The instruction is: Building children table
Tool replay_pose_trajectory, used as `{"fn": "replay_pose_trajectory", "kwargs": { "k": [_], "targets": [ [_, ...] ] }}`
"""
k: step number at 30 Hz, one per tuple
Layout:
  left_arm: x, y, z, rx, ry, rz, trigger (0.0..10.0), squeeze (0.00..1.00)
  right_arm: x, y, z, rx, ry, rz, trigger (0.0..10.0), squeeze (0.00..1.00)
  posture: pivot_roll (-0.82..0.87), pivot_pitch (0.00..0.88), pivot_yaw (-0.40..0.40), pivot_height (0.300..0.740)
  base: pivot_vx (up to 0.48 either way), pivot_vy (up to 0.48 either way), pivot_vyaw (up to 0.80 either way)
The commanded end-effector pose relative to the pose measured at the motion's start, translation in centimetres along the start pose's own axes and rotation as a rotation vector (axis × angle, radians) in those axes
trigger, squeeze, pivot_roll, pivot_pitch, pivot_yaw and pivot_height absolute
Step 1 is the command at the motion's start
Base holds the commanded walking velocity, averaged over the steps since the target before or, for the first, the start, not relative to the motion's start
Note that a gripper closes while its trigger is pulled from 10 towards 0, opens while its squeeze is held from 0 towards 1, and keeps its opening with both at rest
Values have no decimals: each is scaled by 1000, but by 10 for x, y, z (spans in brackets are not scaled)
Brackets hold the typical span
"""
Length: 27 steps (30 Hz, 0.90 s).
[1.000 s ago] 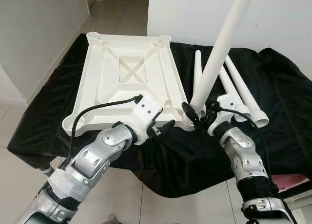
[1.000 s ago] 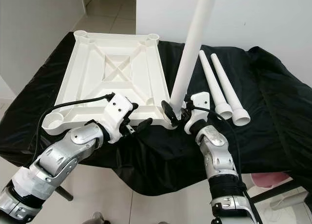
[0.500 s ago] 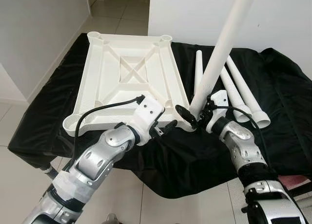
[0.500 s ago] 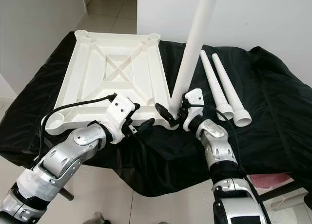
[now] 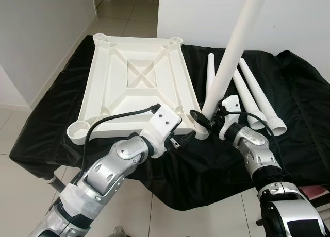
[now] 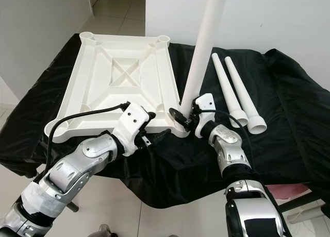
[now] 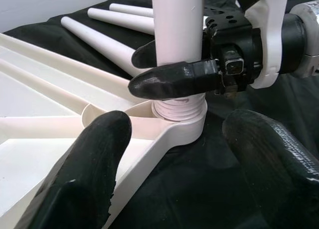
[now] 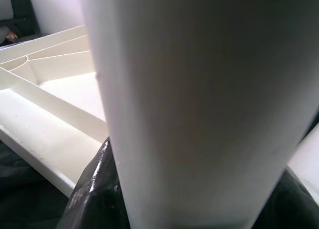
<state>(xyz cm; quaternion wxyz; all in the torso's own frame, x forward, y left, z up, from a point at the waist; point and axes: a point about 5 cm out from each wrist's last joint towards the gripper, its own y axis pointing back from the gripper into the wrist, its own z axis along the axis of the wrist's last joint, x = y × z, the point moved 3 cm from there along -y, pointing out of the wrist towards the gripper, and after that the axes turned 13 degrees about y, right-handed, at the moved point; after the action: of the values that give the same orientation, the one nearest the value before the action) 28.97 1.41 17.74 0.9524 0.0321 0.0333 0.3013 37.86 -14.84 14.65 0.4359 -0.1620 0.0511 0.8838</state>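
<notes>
At the near right corner of the upturned white tabletop [image 5: 136,74], the right gripper [image 5: 205,122] clamps its black fingers [image 7: 172,78] around the base of a long white leg [image 5: 234,44], whose threaded end sits in the corner socket [image 7: 182,120]. The leg rises tilted, leaning away to the right, so the thread could well bind or cross if it is turned at this slant. The tabletop might also slide on the black cloth [image 5: 289,92], since nothing grips it. The left gripper [image 5: 181,140] hovers just beside that corner on its near left side, fingers spread wide and empty. Three spare legs [image 5: 252,95] lie on the cloth, right of the tabletop.
</notes>
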Motion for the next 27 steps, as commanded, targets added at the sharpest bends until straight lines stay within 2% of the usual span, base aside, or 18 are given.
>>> {"fn": "replay_pose_trajectory", "kwargs": {
  "k": [1, 4, 7, 12, 13, 14, 16, 17, 18, 20, 22, 23, 24, 26, 27],
  "targets": [
    [-7, 0, -5, 37, -2, -104, 10000, 0, 4, 5, -12, 38, -31, -7, 10000, 0, 44, 31, -44, 740, 0, 0, 0],
    [-7, 0, -6, 39, -5, -102, 10000, 0, 5, 5, -13, 45, -36, -19, 10000, 0, 40, 32, -42, 740, 0, 0, 0],
    [-6, 0, -9, 43, -9, -93, 10000, 0, 5, 5, -15, 62, -47, -126, 10000, 0, 31, 35, -43, 740, 0, 0, 0],
    [-6, -1, -10, 43, -9, -90, 10000, 0, 6, 5, -14, 61, -49, -152, 10000, 0, 31, 35, -43, 740, 0, 0, 0],
    [-5, -1, -10, 44, -9, -85, 10000, 0, 7, 4, -12, 63, -59, -189, 10000, 0, 24, 37, -44, 740, 0, 0, 0],
    [-3, -2, -12, 46, -9, -71, 10000, 0, 6, 4, -10, 73, -90, -279, 10000, 0, 12, 38, -45, 740, 0, 0, 0],
    [-3, -2, -12, 46, -9, -71, 10000, 0, 6, 4, -10, 73, -90, -279, 10000, 0, 12, 38, -45, 740, 0, 0, 0],
    [-1, -2, -12, 43, -8, -61, 10000, 0, 6, 3, -9, 86, -105, -355, 10000, 0, 4, 40, -46, 740, 0, 0, 0],
    [0, -3, -13, 40, -6, -54, 10000, 0, 11, 5, -13, 134, -137, -466, 10000, 0, -1, 40, -46, 740, 0, 0, 0],
    [0, -3, -13, 40, -6, -54, 10000, 0, 11, 5, -13, 134, -137, -466, 10000, 0, -1, 40, -46, 740, 0, 0, 0],
    [2, -4, -13, 39, -11, -48, 10000, 0, 24, 11, -20, 204, -197, -616, 10000, 0, -3, 37, -50, 740, 0, 0, 0],
    [2, -4, -13, 39, -11, -48, 10000, 0, 24, 11, -20, 204, -197, -616, 10000, 0, -3, 37, -50, 740, 0, 0, 0],
    [3, -4, -13, 36, -10, -45, 10000, 0, 30, 12, -20, 215, -219, -654, 10000, 0, -8, 38, -45, 740, 0, 0, 0],
    [4, -4, -13, 31, -1, -37, 10000, 0, 46, 4, -14, 188, -255, -615, 10000, 0, -11, 37, -42, 740, 0, 0, 0],
    [4, -4, -13, 31, -1, -37, 10000, 0, 46, 4, -14, 188, -255, -615, 10000, 0, -11, 37, -42, 740, 0, 0, 0]
  ]
}}
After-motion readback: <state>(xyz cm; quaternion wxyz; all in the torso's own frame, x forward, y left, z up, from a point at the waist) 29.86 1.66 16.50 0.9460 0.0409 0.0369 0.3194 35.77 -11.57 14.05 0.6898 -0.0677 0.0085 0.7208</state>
